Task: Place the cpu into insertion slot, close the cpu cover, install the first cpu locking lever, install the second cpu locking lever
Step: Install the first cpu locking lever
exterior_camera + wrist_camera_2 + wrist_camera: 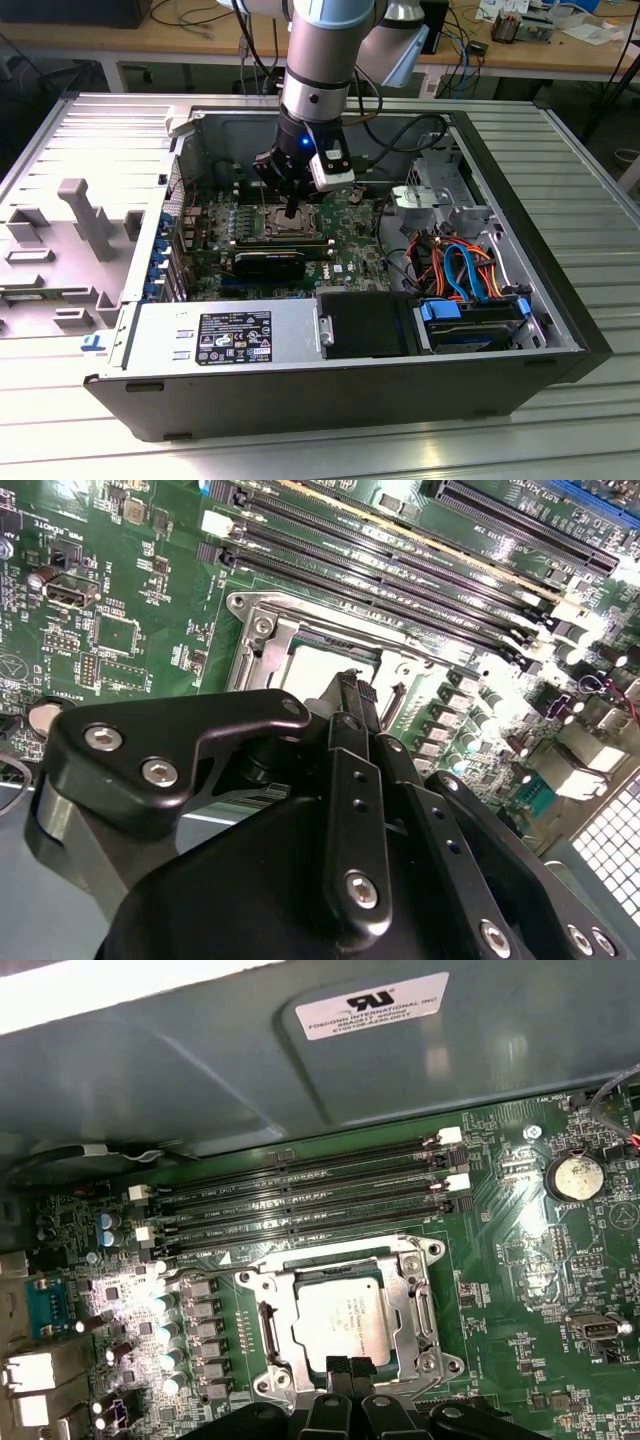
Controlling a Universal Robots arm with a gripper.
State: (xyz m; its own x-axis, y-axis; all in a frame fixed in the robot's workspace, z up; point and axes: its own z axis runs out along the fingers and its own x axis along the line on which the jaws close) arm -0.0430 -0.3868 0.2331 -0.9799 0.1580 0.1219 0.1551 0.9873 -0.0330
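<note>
The cpu lies with its silver-grey top up inside the insertion slot on the green board. The cpu cover, a silver frame, lies flat around it, and the chip shows through its window. My gripper hangs just above the slot's edge with its two black fingers pressed together and nothing between them. In the second wrist view the gripper stands over the cpu. In the exterior view the gripper points down at the insertion slot inside the open computer case. How the locking levers stand is unclear.
Long black memory slots run beside the socket, with the grey case wall behind them. A coin battery sits on the board. A black block, the power supply, orange and blue cables and a drive bay crowd the case.
</note>
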